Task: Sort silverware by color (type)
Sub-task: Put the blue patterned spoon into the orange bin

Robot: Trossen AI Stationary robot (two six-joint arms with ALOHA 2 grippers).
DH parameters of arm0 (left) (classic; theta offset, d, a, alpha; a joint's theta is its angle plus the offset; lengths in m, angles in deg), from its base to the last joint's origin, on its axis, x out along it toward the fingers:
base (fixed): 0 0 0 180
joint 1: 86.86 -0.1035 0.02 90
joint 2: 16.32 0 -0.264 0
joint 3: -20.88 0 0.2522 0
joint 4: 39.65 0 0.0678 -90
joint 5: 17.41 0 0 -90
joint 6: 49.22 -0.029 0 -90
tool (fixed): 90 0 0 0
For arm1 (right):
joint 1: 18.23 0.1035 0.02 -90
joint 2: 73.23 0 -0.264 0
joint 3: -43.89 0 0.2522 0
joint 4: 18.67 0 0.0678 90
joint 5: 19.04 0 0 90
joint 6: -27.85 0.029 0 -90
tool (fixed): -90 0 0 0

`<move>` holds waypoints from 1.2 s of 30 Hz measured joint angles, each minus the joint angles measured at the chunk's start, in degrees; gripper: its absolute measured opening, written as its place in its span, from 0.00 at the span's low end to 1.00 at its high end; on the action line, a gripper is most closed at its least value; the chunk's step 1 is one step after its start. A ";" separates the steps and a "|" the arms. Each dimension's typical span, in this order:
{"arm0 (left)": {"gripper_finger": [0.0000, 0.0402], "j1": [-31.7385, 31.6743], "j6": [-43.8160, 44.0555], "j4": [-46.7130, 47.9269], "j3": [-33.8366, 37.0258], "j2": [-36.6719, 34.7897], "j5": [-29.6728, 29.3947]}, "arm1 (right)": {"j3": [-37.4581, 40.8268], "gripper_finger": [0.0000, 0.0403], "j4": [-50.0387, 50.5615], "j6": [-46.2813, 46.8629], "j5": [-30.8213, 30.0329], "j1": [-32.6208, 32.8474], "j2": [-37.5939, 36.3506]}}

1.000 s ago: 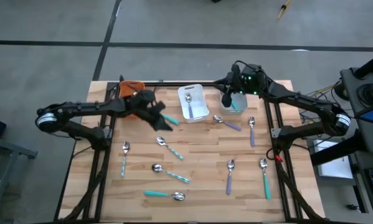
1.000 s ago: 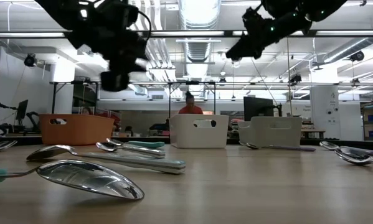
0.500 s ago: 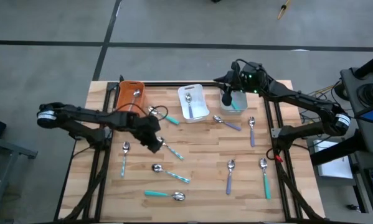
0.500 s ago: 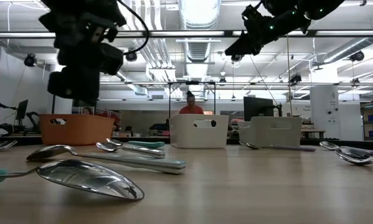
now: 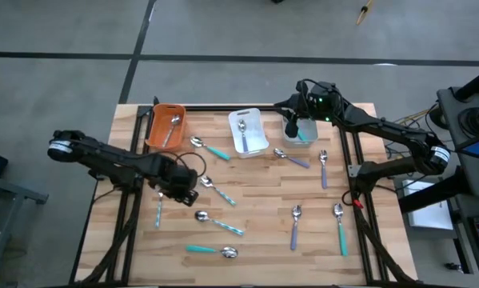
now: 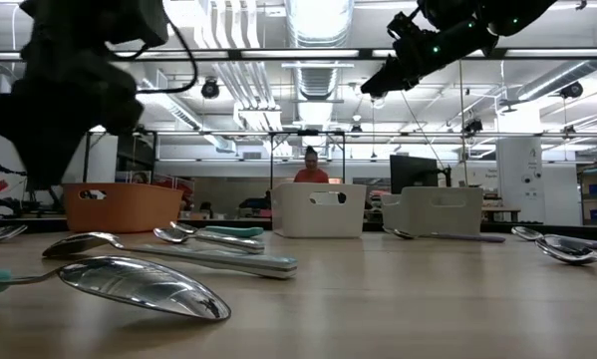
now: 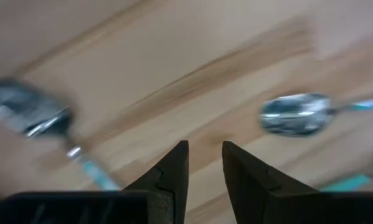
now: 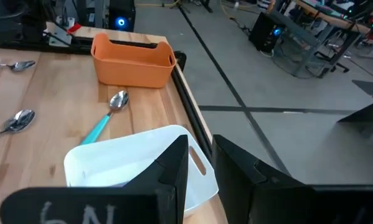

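Silverware (image 5: 219, 222) scattered over the wooden surface (image 5: 263, 204) and partly dropped into bins along the upper edge. At upper left, orange bin (image 5: 152, 128) with one spoon (image 5: 173, 122) inside. Below it, left arm (image 5: 111, 156) reaching in from the left edge, jaws low over the surface left of centre, narrowly parted and grasping nothing. Just beneath them, pale striped fork (image 5: 159, 206). Right of the jaws, striped spoon (image 5: 217, 190); above that, teal spoon (image 5: 207, 147) near the orange bin. Toward the lower middle, teal-handled spoon (image 5: 211, 250). At upper centre, white bin (image 5: 259, 132) holding a purple spoon (image 5: 242, 128). Right of it, grey bin (image 5: 311, 128) under the right arm (image 5: 367, 124), jaws raised above the bin, a narrow gap between them, empty. On the right half of the surface, purple spoon (image 5: 291, 158), purple fork (image 5: 324, 168), second purple fork (image 5: 295, 226), teal fork (image 5: 340, 228).
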 joint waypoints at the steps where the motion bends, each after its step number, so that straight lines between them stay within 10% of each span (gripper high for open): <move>1: 0.20 0.49 1.51 1.60 0.00 0.00 -0.07 | 0.00 0.16 0.04 0.00 0.00 0.00 0.00; 36: 0.20 11.20 23.01 3.83 9.62 1.02 -5.05 | 0.00 0.16 -0.36 1.12 0.00 0.00 0.02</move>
